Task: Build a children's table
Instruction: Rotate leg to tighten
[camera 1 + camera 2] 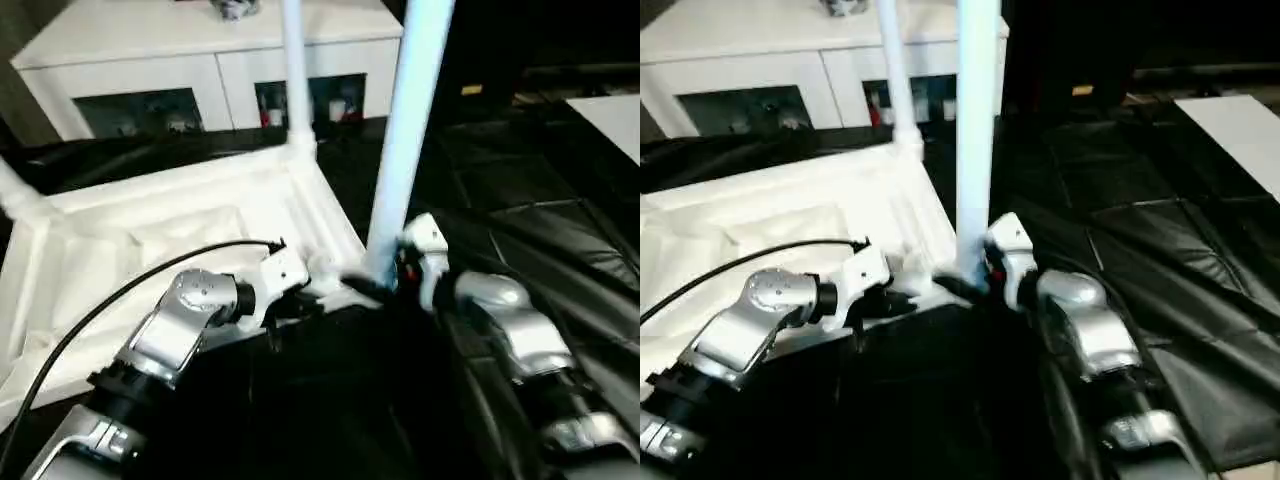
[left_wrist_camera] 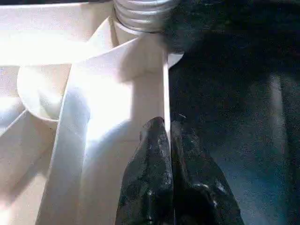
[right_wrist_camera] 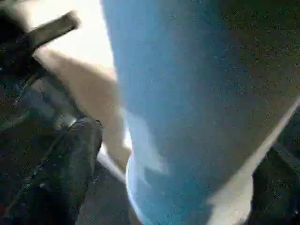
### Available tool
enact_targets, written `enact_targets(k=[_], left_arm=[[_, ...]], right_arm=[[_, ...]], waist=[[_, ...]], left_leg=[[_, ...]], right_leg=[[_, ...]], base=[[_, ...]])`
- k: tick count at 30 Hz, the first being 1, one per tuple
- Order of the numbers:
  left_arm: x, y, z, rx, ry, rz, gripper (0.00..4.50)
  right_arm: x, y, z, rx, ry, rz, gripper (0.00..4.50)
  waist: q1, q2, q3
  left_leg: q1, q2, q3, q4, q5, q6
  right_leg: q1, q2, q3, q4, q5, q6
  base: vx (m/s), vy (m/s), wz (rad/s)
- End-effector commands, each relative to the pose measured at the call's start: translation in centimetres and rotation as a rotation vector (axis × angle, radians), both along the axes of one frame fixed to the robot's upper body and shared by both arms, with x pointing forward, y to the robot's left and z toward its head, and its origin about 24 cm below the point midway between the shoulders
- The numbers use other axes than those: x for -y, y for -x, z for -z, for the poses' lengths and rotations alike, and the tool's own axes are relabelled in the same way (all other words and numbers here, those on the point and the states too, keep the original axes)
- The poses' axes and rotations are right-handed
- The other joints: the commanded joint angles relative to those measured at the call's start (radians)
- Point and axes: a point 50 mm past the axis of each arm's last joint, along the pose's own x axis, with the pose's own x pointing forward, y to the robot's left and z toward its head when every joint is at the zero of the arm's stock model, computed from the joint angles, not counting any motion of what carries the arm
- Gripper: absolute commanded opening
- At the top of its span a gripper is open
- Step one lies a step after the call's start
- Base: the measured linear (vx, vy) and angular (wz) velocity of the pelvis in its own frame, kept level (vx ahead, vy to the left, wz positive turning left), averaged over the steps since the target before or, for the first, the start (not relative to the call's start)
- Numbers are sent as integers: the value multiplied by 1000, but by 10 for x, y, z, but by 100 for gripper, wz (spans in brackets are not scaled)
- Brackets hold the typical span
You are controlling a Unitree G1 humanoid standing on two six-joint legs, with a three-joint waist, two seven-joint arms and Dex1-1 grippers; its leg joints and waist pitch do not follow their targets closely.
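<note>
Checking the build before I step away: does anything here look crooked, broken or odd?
Nothing stands out. The white plastic children's table lies upside down on the black floor mat; three round white legs stand upright at corners. The left gripper pinches the table's rim; the right gripper sits at the near leg's base.

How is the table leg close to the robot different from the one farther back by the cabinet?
The near leg looks thicker and stands at the corner between both claws; the far leg looks thinner and stands at the corner near the cabinet. The near leg has a bluish tint; the far one looks whiter. Both point up from the upside-down tabletop.
</note>
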Motion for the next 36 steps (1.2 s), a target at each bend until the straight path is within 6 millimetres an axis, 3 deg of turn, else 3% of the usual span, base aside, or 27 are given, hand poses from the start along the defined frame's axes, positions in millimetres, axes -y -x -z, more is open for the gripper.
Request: enact_targets(k=[1, 5, 12, 17, 22, 27, 31, 36], left_arm=[[4, -1, -12, 55, 26, 32, 0], [-1, -4, -14, 65, 22, 23, 0], [-3, -3, -14, 63, 25, 27, 0], [-3, -3, -13, 60, 25, 25, 0], [-4, -3, -12, 59, 22, 25, 0], [-5, -3, -11, 58, 20, 23, 0], [-6, -4, -10, 56, 18, 21, 0], [-1, -11, -5, 37, 22, -71, 0]], right_arm=[[-6, 6, -2, -4, 7, -76, 443], [-3, 8, -4, -16, 20, -95, 443], [-3, 4, -7, -8, 1, -75, 443], [0, 4, -6, -16, 7, -74, 376], [3, 6, -3, -22, 21, -75, 347], [3, 5, -2, -21, 31, -76, 293], [2, 5, 1, -24, 35, -63, 275], [-1, -2, 17, -74, -4, 133, 272]], waist=[[-1, -5, -64], [0, -7, -64], [1, -9, -69], [3, -8, -73], [5, -9, -73], [5, -9, -69], [2, -8, -67], [-4, -5, -67]], left_leg=[[25, 58, -11, -66, -34, 103], [22, 55, -11, -65, -66, 84], [17, 52, -14, -60, -34, 87], [16, 51, -15, -55, -2, 107], [15, 51, -15, -52, -3, 112], [15, 51, -15, -54, -44, 94], [16, 50, -16, -57, -85, 70], [14, 48, -17, -57, -84, 56]], right_leg=[[61, -76, 38, -32, 40, -283], [60, -77, 40, -36, -12, -274], [64, -74, 37, -28, 20, -271], [63, -73, 34, -23, 59, -279], [64, -73, 33, -21, 48, -281], [63, -73, 34, -26, -14, -274], [61, -72, 34, -30, -60, -266], [62, -73, 35, -29, -50, -266]], base=[[0, 0, 0], [0, 0, 0], [0, 0, 0], [0, 0, 0], [0, 0, 0], [0, 0, 0], [0, 0, 0], [0, 0, 0]])
